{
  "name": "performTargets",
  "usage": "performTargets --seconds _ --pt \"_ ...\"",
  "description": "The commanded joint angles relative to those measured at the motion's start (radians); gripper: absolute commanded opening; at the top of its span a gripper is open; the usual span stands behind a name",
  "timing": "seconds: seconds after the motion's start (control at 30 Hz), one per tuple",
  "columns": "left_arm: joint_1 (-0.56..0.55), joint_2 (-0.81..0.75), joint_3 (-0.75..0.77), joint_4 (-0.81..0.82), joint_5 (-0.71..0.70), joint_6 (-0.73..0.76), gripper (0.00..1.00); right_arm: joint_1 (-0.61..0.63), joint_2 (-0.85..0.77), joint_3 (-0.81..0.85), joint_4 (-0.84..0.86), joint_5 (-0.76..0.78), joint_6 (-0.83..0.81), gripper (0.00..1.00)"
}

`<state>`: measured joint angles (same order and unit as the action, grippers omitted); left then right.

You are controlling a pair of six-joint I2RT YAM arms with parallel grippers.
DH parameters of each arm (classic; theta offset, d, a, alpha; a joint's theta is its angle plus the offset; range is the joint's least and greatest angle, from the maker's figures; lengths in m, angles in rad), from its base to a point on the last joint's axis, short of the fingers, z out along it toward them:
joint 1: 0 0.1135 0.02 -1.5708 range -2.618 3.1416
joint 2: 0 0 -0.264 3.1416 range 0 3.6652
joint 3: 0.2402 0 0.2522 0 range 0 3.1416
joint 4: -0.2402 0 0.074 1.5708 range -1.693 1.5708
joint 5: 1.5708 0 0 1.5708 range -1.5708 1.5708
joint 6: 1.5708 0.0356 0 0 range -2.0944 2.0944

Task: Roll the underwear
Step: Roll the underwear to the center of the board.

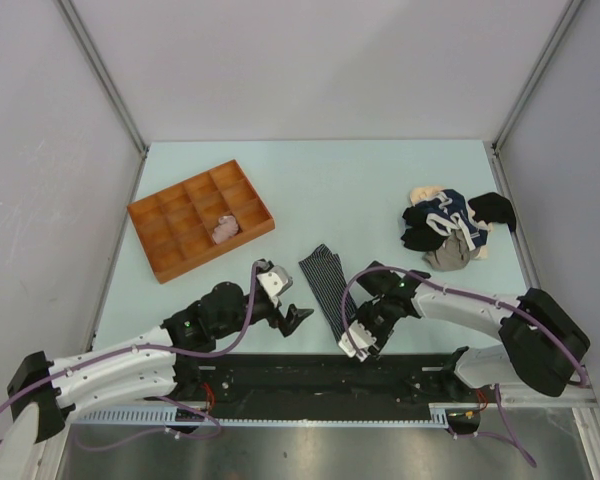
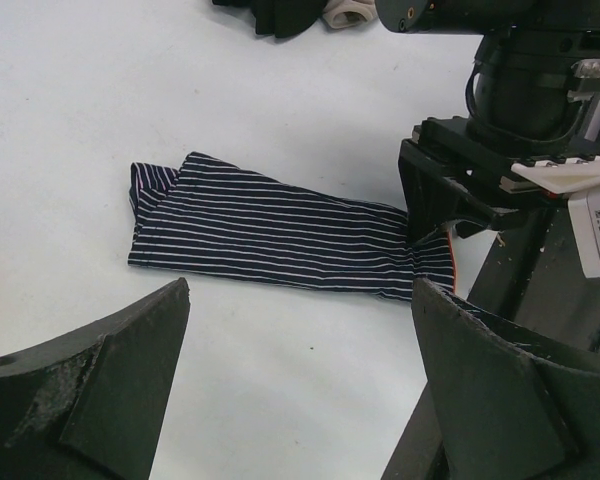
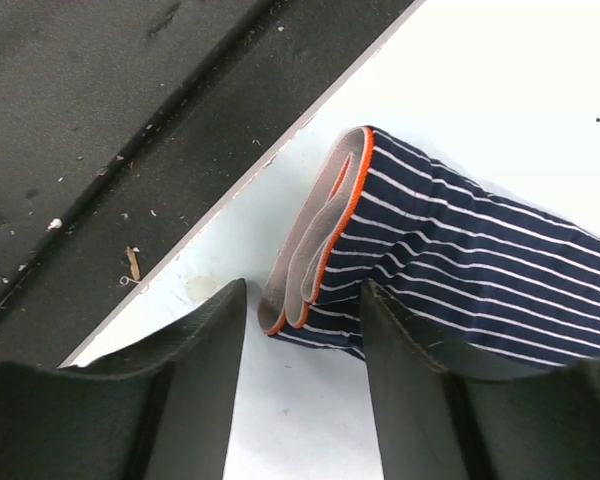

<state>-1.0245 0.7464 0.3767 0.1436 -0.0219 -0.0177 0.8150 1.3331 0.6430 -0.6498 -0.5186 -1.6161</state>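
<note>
Two right fingers (image 3: 195, 370), half-open, straddle striped underwear (image 3: 460, 260) (left fingers (image 2: 90, 390) wide, empty).

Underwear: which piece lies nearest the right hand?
The navy striped one, laid out alone as a long strip; the mixed heap lies farther away.

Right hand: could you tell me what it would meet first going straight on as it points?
Likely the orange-edged end of the striped underwear, just ahead of the right hand; depth is unclear.
</note>
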Motion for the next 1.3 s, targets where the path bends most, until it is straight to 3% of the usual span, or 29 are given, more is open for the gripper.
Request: performTargets --seconds 0.0,0.13,0.37,0.6,0.77,1.13,1.27 --pt "0.006 -0.004 0.039 0.010 0.013 0.005 0.96 -0.002 0.047 0.006 0.012 0.072 -0.016 0.51" --pt "0.006 -0.002 0.034 0.011 0.013 0.009 0.96 0.018 0.074 -0.020 0.027 0.081 -0.021 0.37" --pt "0.006 -0.005 0.001 0.091 0.143 0.076 0.94 0.029 0.100 -0.034 0.027 0.083 0.005 0.17" --pt "-0.003 0.005 -0.039 0.146 0.244 0.171 0.89 -0.086 0.110 0.148 -0.200 -0.119 0.056 0.10" --pt "-0.060 0.073 -0.024 0.129 0.244 0.239 0.83 -0.137 0.231 0.286 -0.365 -0.231 0.119 0.09" --pt "-0.166 0.275 -0.021 0.264 0.145 0.226 0.72 -0.181 0.489 0.472 -0.470 -0.310 0.326 0.07" --pt "-0.172 0.402 0.007 0.307 0.172 0.228 0.67 -0.208 0.572 0.544 -0.508 -0.324 0.369 0.07"
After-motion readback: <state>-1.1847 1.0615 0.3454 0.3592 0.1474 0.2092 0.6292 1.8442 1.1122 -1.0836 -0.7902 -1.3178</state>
